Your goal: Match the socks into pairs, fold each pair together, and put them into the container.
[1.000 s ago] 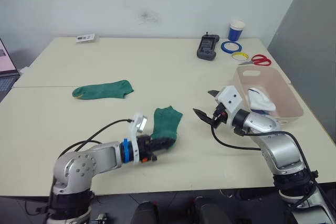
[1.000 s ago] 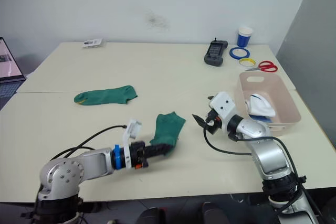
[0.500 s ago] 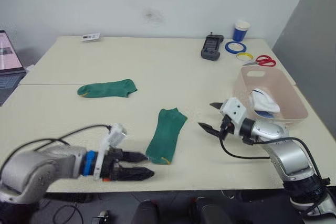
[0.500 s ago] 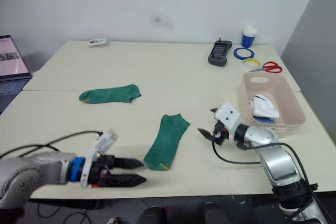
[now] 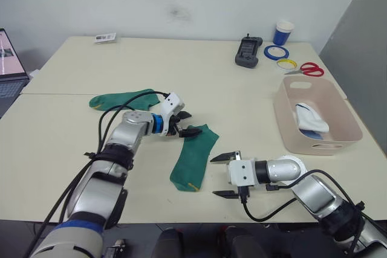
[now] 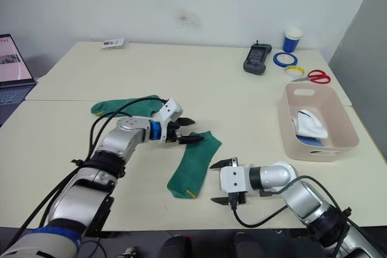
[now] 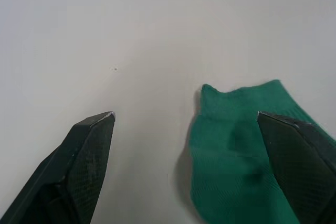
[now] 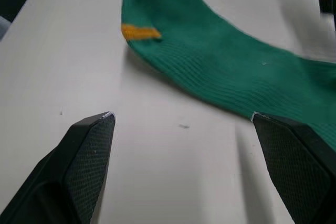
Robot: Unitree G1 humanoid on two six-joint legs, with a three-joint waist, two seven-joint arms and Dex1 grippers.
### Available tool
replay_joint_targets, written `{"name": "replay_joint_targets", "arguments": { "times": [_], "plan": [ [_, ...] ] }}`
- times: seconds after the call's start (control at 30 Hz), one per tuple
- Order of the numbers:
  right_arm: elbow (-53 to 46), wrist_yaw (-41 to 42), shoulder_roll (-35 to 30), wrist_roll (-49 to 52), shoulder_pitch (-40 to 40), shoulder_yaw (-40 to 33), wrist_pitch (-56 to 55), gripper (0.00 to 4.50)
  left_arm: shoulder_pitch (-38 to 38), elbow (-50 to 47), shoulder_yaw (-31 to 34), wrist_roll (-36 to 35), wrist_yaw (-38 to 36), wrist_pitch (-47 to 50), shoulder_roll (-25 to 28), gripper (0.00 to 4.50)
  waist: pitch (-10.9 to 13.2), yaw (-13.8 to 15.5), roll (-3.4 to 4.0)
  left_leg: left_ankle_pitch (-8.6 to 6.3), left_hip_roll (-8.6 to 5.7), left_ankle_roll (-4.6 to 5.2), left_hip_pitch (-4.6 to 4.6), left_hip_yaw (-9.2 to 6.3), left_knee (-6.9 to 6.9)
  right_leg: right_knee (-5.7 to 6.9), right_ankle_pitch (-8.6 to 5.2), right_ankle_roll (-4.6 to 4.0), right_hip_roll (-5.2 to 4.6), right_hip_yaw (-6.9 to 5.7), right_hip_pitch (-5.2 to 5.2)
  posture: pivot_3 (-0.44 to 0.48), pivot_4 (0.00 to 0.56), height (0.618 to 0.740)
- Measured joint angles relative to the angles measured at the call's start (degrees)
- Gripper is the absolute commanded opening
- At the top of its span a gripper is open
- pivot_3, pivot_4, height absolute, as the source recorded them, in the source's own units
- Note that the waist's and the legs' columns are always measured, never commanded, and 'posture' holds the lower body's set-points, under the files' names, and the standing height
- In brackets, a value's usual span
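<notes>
While the nearer green sock (image 5: 195, 158) lay flat between them | left claw (image 5: 188, 123) gaped empty beside its cuff | right claw (image 5: 222, 176) gaped empty beside its toe.

Bare table (image 5: 242, 119) between green sock (image 5: 193, 158) and pink container (image 5: 314, 116), nothing between.

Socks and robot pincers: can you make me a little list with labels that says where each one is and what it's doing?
near green sock: flat on the table, between both pincers
far green sock: flat, behind the left arm
left pincer: open, at the near sock's cuff end
right pincer: open, beside the near sock's toe end, holding nothing
pink bin: on the right, a white sock and something blue inside
</notes>
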Motion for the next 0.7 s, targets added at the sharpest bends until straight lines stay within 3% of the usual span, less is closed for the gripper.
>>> {"name": "replay_joint_targets", "arguments": {
  "times": [0.07,0.17,0.5,0.53,0.7],
  "plan": [
    [2.15,-0.05,1.99,-1.92,-1.72,1.54,-3.09,4.50,-1.28,3.30,-0.50,2.05,-0.63,-2.60,-1.14,4.10,0.00,-0.15,0.00,0.00,0.04,0.00,0.09,-0.05,-0.02,0.11,-0.11,0.18,0.07,0.00,0.02,0.000,0.150,0.740],
    [5.95,-1.04,5.14,-3.53,-3.02,2.19,-6.66,3.84,-2.30,6.21,-0.38,3.91,-1.80,-5.08,-1.19,3.30,0.00,-0.38,0.00,0.02,0.07,-0.02,0.23,-0.08,0.01,0.35,-0.12,0.17,0.10,0.01,0.05,0.000,0.150,0.740],
    [12.42,-1.37,9.30,-5.70,-5.20,3.23,-15.04,0.18,-2.70,8.52,1.18,6.17,-5.20,-6.16,-0.66,0.00,0.00,-0.86,0.00,0.15,0.04,-0.26,0.33,-0.06,0.08,0.73,-0.12,0.17,0.04,0.02,0.05,0.000,0.150,0.740],
    [12.51,-1.32,9.05,-5.50,-5.20,3.12,-15.86,0.01,-2.38,8.35,1.62,6.17,-5.43,-6.10,-0.57,0.00,0.00,-0.86,0.00,0.15,0.04,-0.26,0.34,-0.06,0.08,0.74,-0.12,0.17,0.04,0.02,0.05,0.000,0.150,0.740],
    [13.44,-0.27,7.22,-4.73,-4.94,2.93,-18.53,0.01,0.99,4.57,4.04,5.53,-5.43,-4.37,0.22,0.00,0.00,-1.12,0.00,0.16,0.06,-0.28,0.51,-0.03,0.06,0.84,-0.12,0.16,0.03,0.07,0.12,0.000,0.150,0.740]
  ]
}}
